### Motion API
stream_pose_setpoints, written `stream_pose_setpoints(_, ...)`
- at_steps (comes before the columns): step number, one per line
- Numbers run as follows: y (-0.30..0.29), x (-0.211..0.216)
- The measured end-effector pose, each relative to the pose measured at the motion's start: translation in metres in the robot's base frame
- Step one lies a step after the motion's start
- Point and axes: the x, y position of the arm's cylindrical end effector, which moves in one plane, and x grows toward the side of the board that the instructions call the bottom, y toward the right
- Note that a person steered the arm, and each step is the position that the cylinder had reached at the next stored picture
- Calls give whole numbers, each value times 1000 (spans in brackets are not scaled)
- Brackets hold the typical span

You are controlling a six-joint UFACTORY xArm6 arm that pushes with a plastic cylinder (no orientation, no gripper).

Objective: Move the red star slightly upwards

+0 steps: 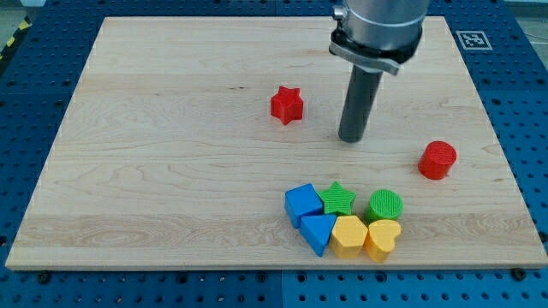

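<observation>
The red star (288, 104) lies on the wooden board (171, 171) a little above the middle. My tip (351, 139) rests on the board to the star's right and slightly lower, a clear gap away, not touching it. The dark rod rises from the tip to the arm's metal mount (377, 30) at the view's top.
A red cylinder (437, 160) sits at the right. A cluster lies near the bottom: a blue cube (301, 203), a green star (339, 198), a green cylinder (384, 205), a blue triangle (318, 232), a yellow hexagon (349, 235) and a yellow heart (382, 239).
</observation>
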Motion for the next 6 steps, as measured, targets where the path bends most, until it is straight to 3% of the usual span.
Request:
stream_pose_setpoints(3,-172,-93)
stream_pose_setpoints(4,-150,-80)
stream_pose_setpoints(5,-111,-32)
stream_pose_setpoints(6,-121,-2)
